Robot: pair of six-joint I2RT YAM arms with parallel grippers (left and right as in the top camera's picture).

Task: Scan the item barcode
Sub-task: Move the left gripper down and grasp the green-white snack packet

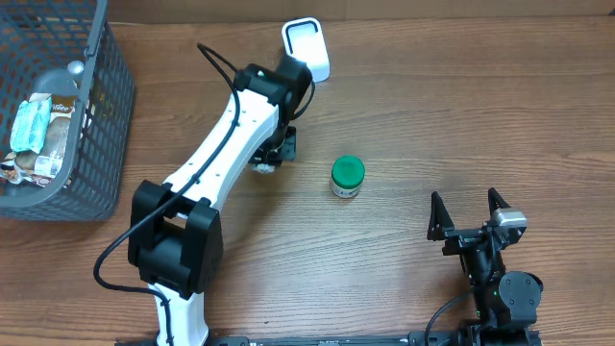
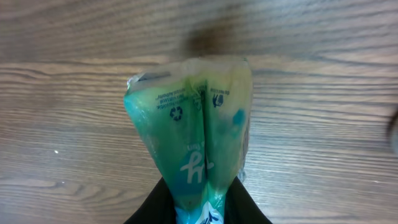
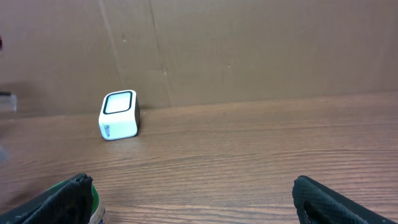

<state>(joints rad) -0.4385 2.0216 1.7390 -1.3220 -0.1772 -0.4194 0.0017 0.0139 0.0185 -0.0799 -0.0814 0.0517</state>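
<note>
Well, the left gripper (image 2: 198, 210) clenches a green packet (image 2: 193, 124) short of the scanner (image 1: 307, 48) at the far edge of the table (image 1: 432, 96), the right gripper (image 1: 466, 202) gaping empty near its front-right corner.

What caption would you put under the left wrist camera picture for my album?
The left gripper pinches a green plastic packet, with the wooden table behind it.

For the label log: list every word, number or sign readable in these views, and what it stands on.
Green packet: a recycling sign shows; the small print beside it and the large white letters below are too blurred to read.
White scanner: blue mark on its side, too small.
Green-lidded jar: label too small.
Packets in the basket: print too small.
Nothing can be quoted.
</note>
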